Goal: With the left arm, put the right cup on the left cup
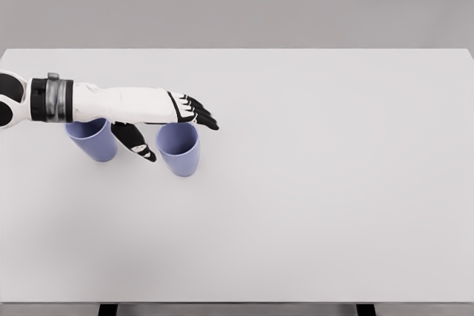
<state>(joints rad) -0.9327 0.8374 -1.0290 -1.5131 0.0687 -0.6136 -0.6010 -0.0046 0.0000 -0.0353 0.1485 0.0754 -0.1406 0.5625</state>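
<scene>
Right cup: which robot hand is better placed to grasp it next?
Left. The left robot hand is right at the right cup, fingers open above its rim, thumb between it and the left cup. No right arm is in view.

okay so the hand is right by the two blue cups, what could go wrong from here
1. The left robot hand is open, fingers over the right cup's far rim and thumb down between the cups; closing badly could tip that cup rather than grip it.
2. The forearm passes over the left cup, partly hiding it. A low lift or swing might knock it over.
</scene>
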